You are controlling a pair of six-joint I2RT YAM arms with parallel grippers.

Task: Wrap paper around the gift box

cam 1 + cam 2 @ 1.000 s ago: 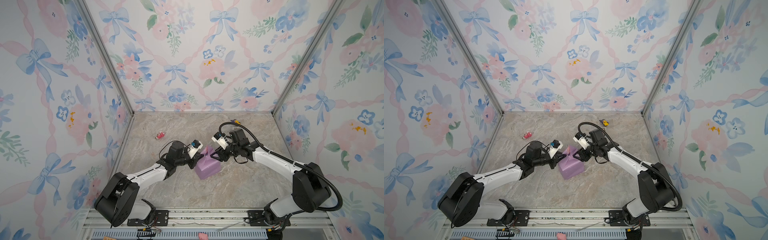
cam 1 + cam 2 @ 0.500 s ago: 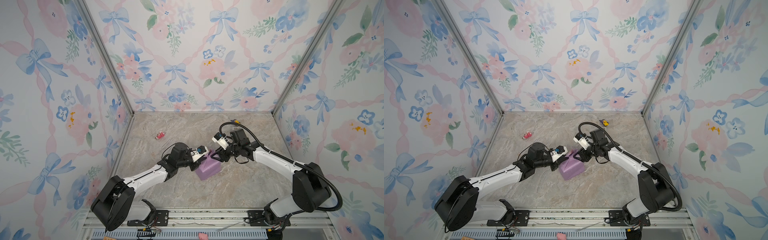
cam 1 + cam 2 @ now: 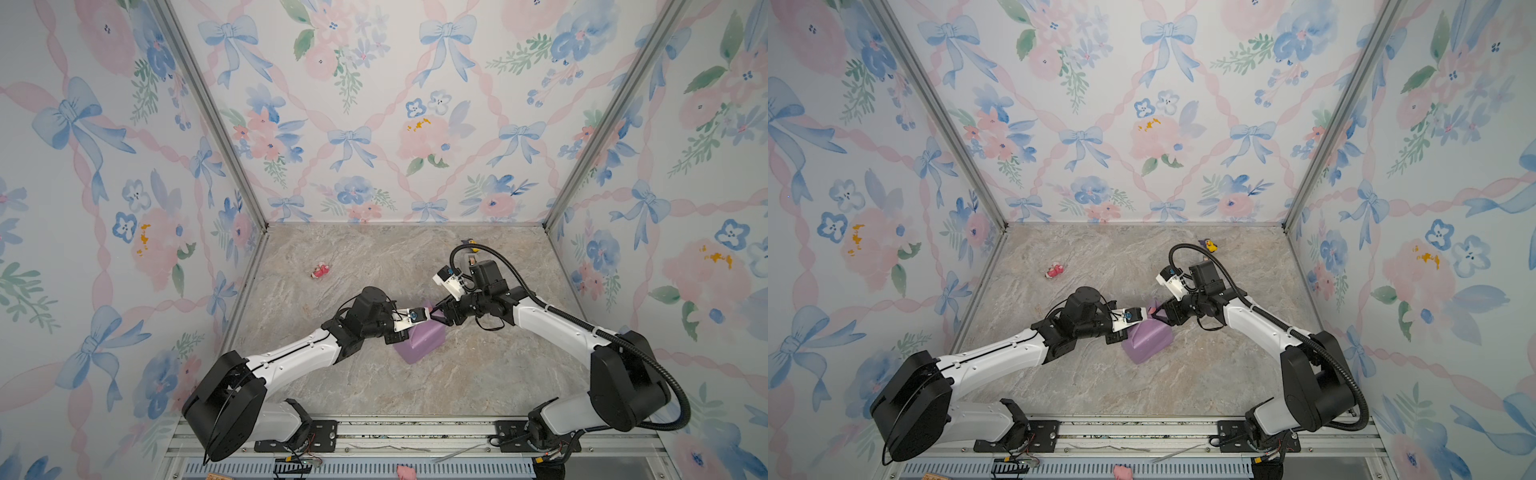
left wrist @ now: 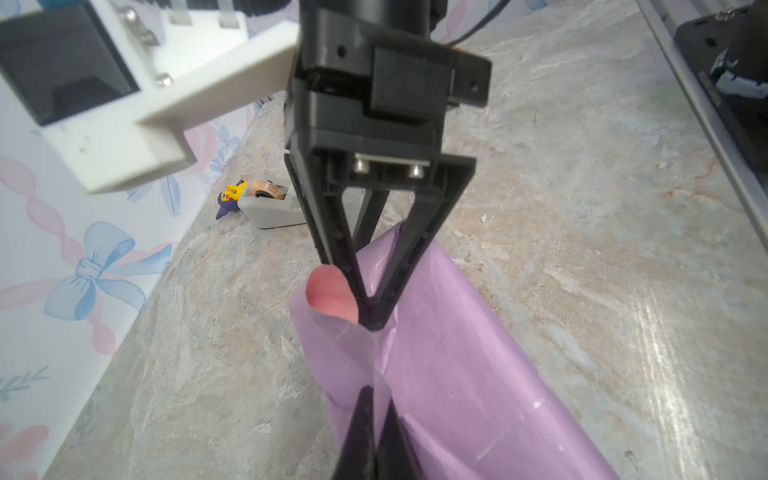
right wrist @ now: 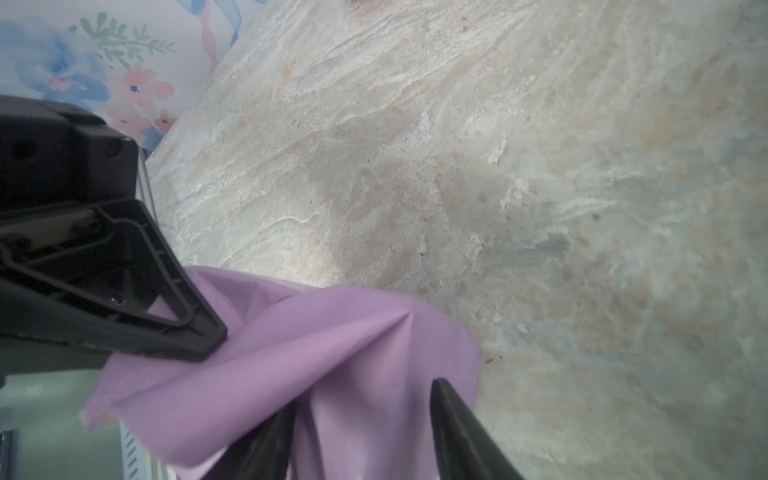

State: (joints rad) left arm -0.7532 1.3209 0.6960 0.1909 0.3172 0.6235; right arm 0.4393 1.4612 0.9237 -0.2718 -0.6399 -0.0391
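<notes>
Bright even light in both top views, soft shadows, glare streaking the tabletop (image 4: 660, 332), paper (image 5: 316, 353) blurred up close, edges bowing.

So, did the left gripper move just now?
Yes: the left gripper slid right, away from the pink toy, toward the right gripper.

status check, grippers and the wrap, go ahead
Left gripper shut on the paper at its end flap. Right gripper open, flap between its jaws. Paper covers the gift box. Tape dispenser apart, toward the back wall.
</notes>
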